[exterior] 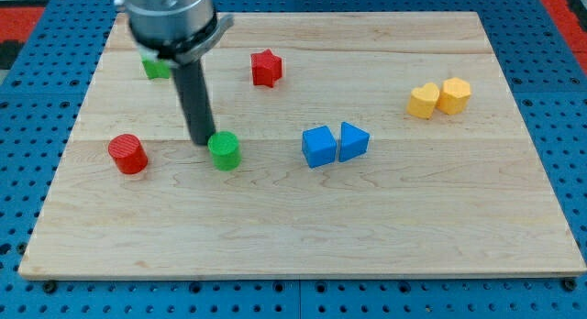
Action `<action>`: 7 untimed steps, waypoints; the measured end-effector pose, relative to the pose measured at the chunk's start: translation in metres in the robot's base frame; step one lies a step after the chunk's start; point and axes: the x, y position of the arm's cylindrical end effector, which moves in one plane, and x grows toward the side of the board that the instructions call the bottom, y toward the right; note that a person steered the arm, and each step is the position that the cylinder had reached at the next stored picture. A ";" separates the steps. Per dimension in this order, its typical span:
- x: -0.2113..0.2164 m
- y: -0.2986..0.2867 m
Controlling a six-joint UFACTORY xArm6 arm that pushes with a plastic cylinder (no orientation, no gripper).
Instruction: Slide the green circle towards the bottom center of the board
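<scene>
My end effector, a bare rod that grasps nothing, has my tip (203, 141) touching the green circle (224, 150) at its ten o'clock, left of bench (303, 246) centre, so the slide toward six o'clock looks barely begun.

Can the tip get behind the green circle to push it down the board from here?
Probably yes: my tip already sits at the green circle's upper left edge, and no other block stands below it.
</scene>
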 end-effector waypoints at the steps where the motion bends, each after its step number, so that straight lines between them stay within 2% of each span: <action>1: 0.014 0.056; 2: -0.008 0.065; 3: 0.004 0.106; 4: 0.050 0.146; 5: 0.060 0.149; 6: 0.095 0.159; 7: 0.112 0.191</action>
